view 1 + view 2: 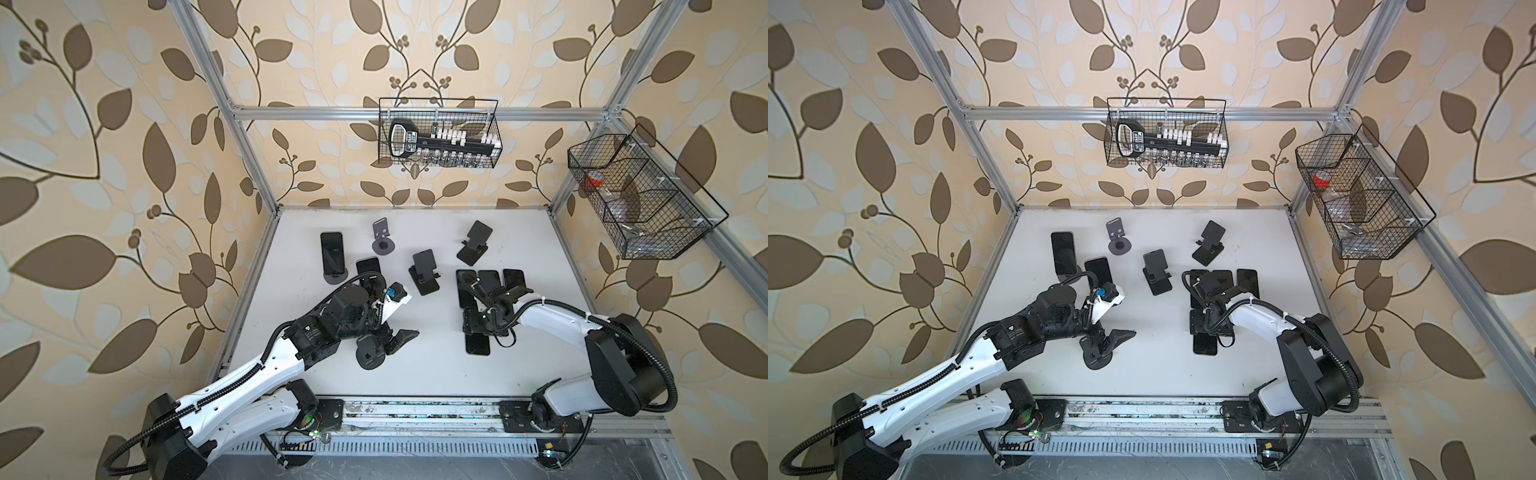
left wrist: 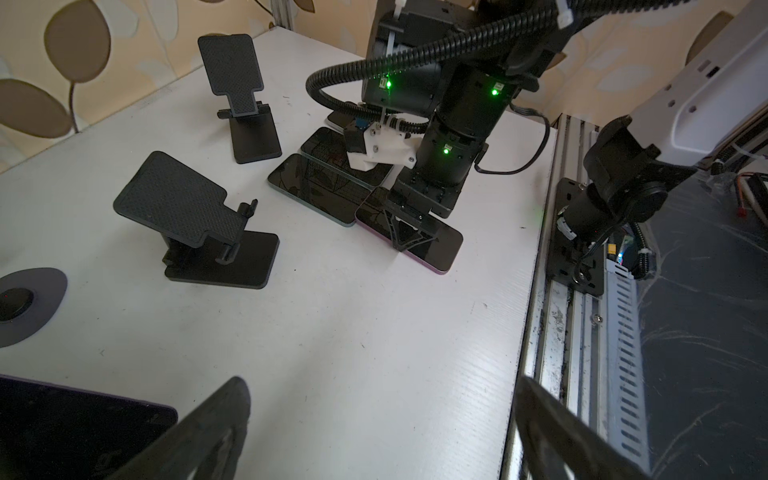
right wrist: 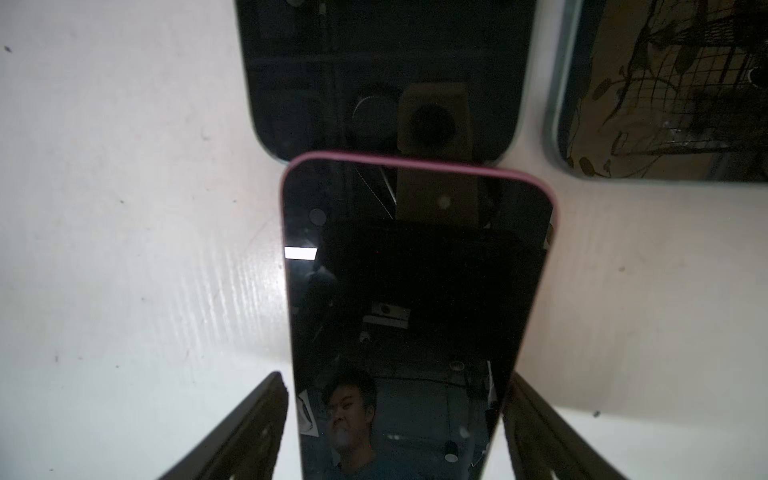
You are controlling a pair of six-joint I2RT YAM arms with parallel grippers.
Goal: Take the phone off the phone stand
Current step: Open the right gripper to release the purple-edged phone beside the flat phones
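Left claw (image 2: pixel 382 432) spread wide; right claw (image 3: pixel 395 432) pointing down, jaws mostly open.

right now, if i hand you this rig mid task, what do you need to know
Left gripper: open, empty, beside an empty round stand.
Right gripper: jaws flank the pink-edged phone lying on the table; grip unclear.
Done: several phones lie flat at right; folding stands at centre and back right are empty.
Left to do: one phone on its stand at back left; its neighbour is half hidden by the left arm.
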